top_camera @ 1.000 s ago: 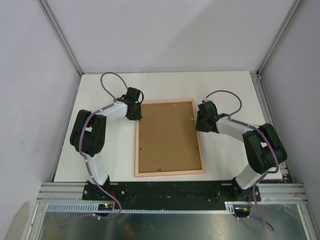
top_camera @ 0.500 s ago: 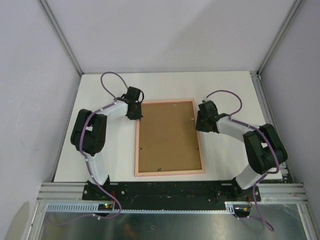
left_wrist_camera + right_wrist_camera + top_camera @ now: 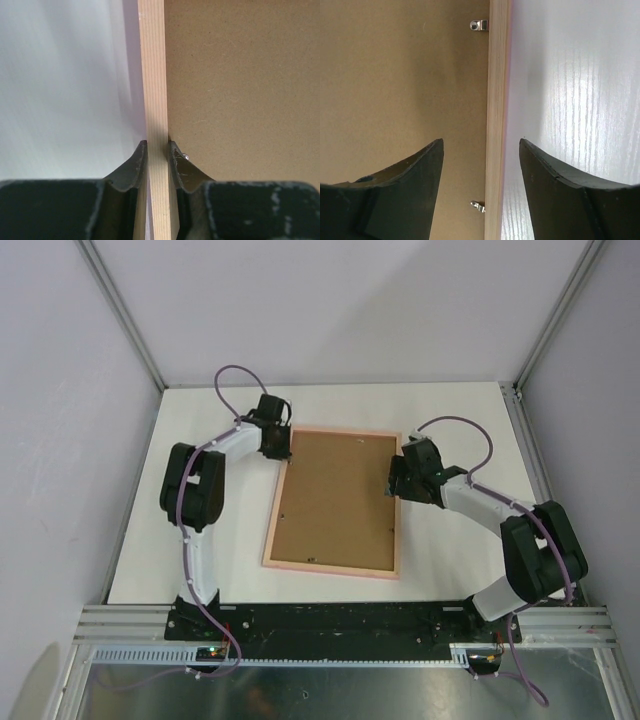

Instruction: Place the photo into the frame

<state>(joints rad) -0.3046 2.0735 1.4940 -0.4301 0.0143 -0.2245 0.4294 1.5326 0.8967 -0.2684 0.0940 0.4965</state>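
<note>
One frame [image 3: 330,569] lies flat near the middle of the white desk [image 3: 350,405] in the overhead view. It is back upward and a little askew, with its near left corner swung out to the left. The brown backing board [image 3: 335,500] fills it. The left pincer [image 3: 280,448] sits at the far left corner, and the right pincer [image 3: 396,483] sits on the right side, above its middle. Bare desk lies open beyond the far side and along both long sides, while the near side lies close to the desk's near edge.

From the left wrist, the fingers [image 3: 127,172] are pressed onto the frame's pale wooden edge, pinching it. One is on the desk side and one on the board side, and the edge runs straight away ahead.

From the right wrist, the fingers [image 3: 405,185] are spread wide, straddling the same kind of edge without touching it. One is over the board and the other over bare desk. Two small metal clips [image 3: 479,24] sit on the board against the wood.
</note>
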